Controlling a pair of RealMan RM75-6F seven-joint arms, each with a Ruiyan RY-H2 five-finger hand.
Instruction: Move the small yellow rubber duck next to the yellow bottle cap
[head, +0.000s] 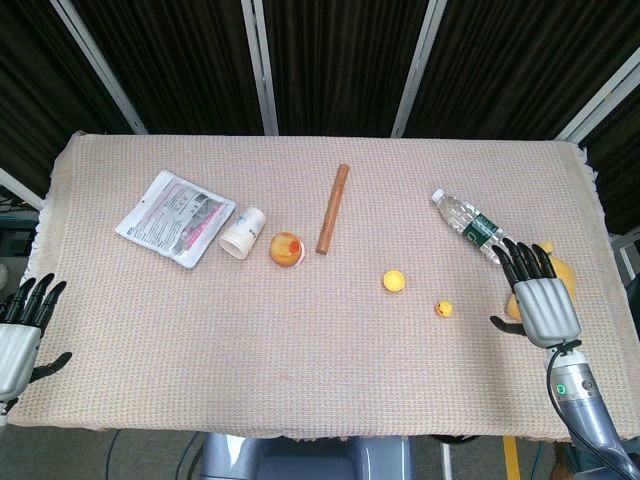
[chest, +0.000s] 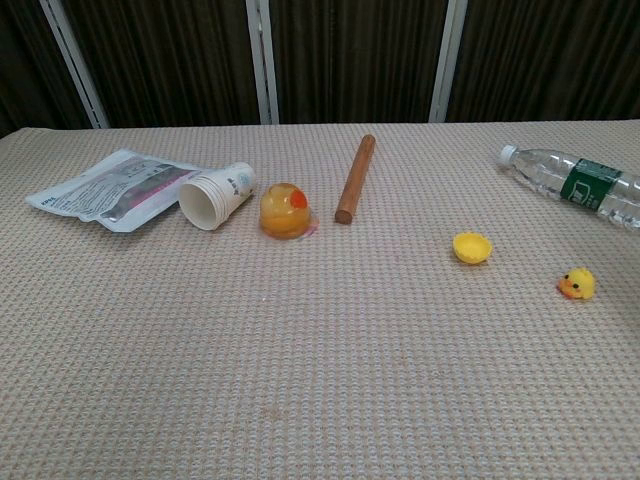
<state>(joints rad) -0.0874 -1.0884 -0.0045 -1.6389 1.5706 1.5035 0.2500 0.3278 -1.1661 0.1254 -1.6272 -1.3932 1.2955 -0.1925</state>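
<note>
my right hand hovered flat, fingers spread, holding nothing, just right of the small yellow duck. the duck sat near the yellow cap. my left hand hovered open at the table's edge.

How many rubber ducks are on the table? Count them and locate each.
1 for certain: the small yellow rubber duck lies right of the yellow bottle cap, apart from it. A yellow object mostly hidden behind the right hand may be another; I cannot tell.
</note>
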